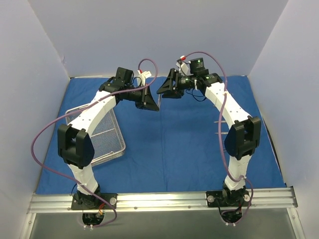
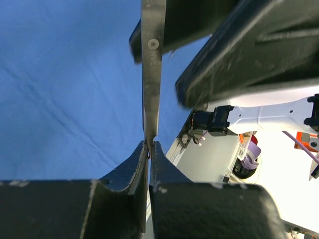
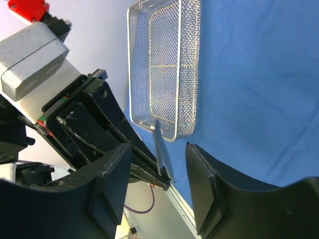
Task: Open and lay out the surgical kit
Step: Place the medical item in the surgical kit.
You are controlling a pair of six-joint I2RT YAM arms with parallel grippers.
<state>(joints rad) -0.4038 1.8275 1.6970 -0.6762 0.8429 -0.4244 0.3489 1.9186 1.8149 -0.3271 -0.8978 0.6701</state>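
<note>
Working the rig from the remote desk, I am watching a handover above the royal-blue cloth wrap (image 1: 174,144), which is lying spread flat over the table. The only markings are showing on the silver instrument (image 2: 151,84): a star stamp on its flat body and a few letters beneath it, too soft for me to read. The left gripper (image 2: 149,147) is clamping tight on the narrow end of that instrument, which is running straight out from its fingertips. The right gripper (image 3: 158,149) is facing it with jaws standing apart. In its wrist view the blade is showing in the gap, touching neither pad as far as I can tell. From above, the two grippers are meeting nose to nose over the far middle of the cloth, near the back panel (image 1: 159,35). The wire-mesh tray (image 1: 119,137) is sitting on the cloth's left side, partly under the left arm and close to the left panel (image 1: 30,99). The widest bare stretch of blue is lying between the arms, down to the aluminium rail (image 1: 164,199)
</note>
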